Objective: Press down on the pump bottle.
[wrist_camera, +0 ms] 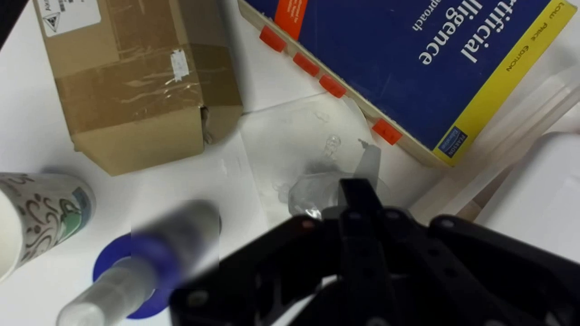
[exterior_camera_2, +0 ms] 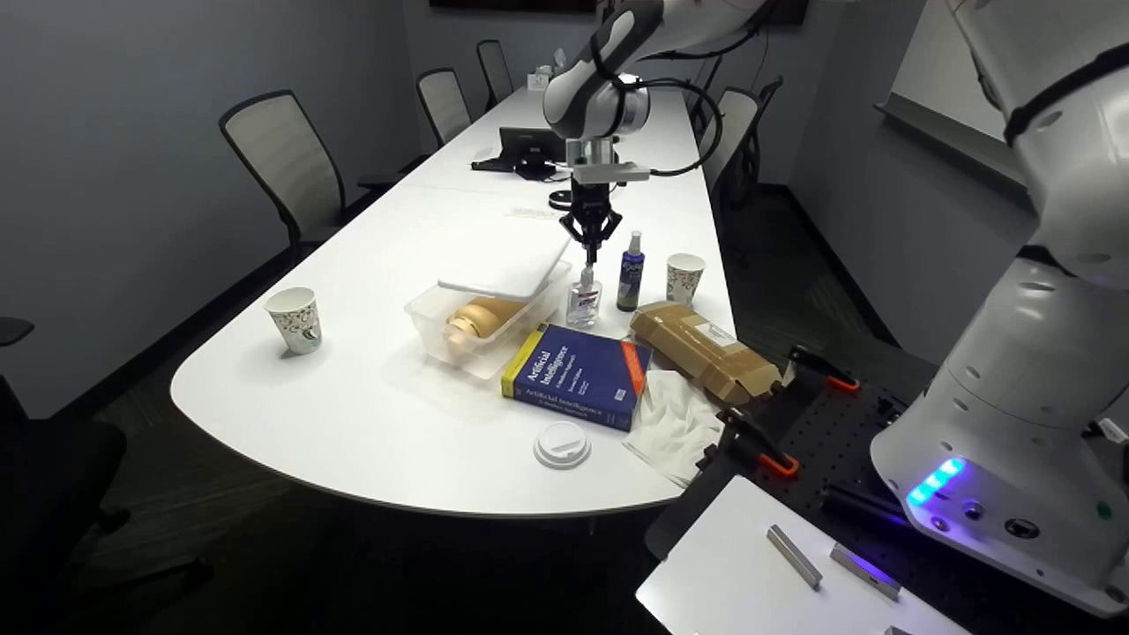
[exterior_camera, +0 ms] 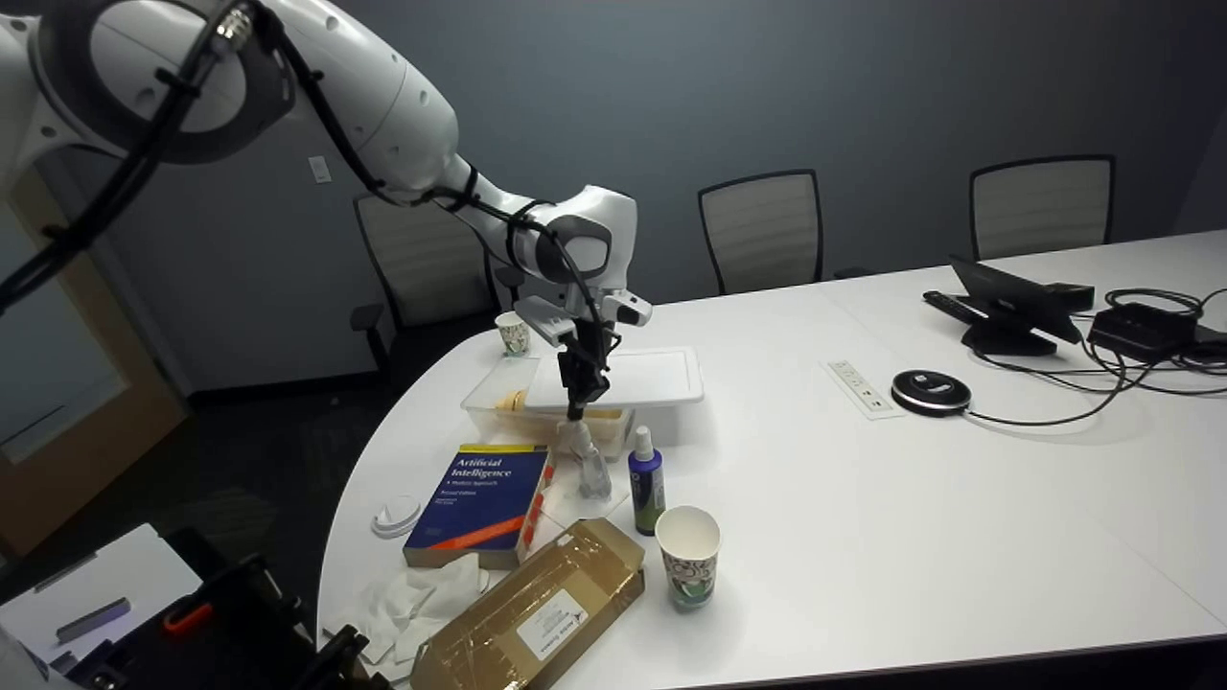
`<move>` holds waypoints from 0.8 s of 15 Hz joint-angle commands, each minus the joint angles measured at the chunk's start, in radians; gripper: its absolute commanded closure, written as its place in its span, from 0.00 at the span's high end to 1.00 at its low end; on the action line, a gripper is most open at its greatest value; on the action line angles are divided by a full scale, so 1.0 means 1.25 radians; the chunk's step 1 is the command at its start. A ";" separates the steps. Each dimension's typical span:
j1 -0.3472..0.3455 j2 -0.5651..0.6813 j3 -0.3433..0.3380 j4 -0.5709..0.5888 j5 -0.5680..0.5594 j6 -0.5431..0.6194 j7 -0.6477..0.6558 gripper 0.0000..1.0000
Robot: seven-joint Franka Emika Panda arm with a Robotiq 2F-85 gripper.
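Between book [exterior_camera_2: 578,375] and spray [exterior_camera_2: 630,280], the pump bottle [exterior_camera_2: 583,304] sits beneath jaws pressed together at its top; it may be leaning; an off-centre push could then topple it or slip off.

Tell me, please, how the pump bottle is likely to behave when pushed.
The pump bottle may tip if pushed sideways: its narrow pump head sits on top. It might also slide, as clear, wet-looking blobs dot the sheet nearby.
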 commanded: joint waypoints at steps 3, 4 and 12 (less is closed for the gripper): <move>0.007 0.030 0.000 0.043 0.011 -0.008 0.015 0.00; 0.005 0.025 0.003 0.047 0.013 -0.016 0.008 0.00; 0.018 -0.039 -0.004 0.031 0.006 -0.043 0.028 0.00</move>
